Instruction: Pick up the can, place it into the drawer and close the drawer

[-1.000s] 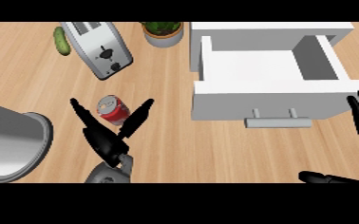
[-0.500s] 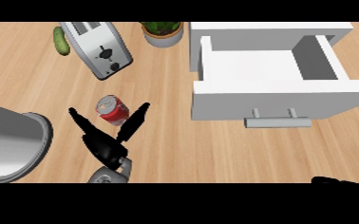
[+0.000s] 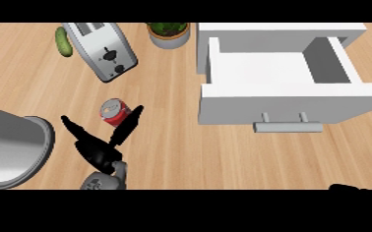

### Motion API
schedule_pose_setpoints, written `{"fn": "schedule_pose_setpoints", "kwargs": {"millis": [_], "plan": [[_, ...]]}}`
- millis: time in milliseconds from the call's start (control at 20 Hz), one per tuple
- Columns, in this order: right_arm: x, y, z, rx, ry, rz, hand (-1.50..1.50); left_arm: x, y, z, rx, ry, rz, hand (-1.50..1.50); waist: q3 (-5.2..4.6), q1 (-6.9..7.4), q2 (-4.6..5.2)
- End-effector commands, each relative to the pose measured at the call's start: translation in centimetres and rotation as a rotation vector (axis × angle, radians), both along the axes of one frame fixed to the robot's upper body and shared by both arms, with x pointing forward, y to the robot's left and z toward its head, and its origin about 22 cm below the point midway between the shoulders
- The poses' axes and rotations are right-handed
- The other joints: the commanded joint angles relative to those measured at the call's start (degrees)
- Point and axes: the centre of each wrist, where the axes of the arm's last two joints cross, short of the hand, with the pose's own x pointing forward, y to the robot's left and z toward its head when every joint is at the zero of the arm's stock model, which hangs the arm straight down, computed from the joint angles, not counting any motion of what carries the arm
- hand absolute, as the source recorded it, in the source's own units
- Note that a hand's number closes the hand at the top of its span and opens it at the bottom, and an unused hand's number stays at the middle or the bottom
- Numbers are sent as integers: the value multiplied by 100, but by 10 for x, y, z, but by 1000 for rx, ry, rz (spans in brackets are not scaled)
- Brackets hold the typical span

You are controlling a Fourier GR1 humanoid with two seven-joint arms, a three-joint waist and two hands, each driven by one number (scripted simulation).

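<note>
Wooden counter (image 3: 167, 142) is filling the view under me, pale planks running away from me. I am holding my left hand (image 3: 98, 150) low at the left, fingers (image 3: 129, 123) and thumb (image 3: 73, 128) spread wide in a V, gripping nothing. The can (image 3: 114, 112) is sitting just beyond that V, close to my fingertips, well left of the drawer (image 3: 280, 81). It is red with a silver top, and its long axis is running toward the far edge with a slight lean to the left, the silver end pointing up at me. I cannot read any brand or writing on it. The white drawer is standing pulled out at the right, its handle (image 3: 288, 126) facing me. My right hand (image 3: 352, 187) is showing only as a dark sliver at the lower right corner, and I cannot tell how its fingers are set. Farther back are lying a toaster (image 3: 102, 49), a cucumber (image 3: 64, 41) and a potted plant (image 3: 169, 33); a grey basin (image 3: 22, 150) is sitting at the left edge.
</note>
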Motion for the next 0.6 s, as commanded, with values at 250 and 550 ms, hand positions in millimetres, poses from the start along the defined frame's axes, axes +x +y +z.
{"fn": "schedule_pose_setpoints", "kwargs": {"millis": [250, 550], "plan": [[-7, -6, -8, -4, 12, 12, -150, -1, 32, -30, -5, 1, -1, -150, -2, -38, 6], [7, 1, 8, -5, -1, -3, -150, 14, 53, -58, -16, -78, -62, -150, 11, -1, 12]]}}
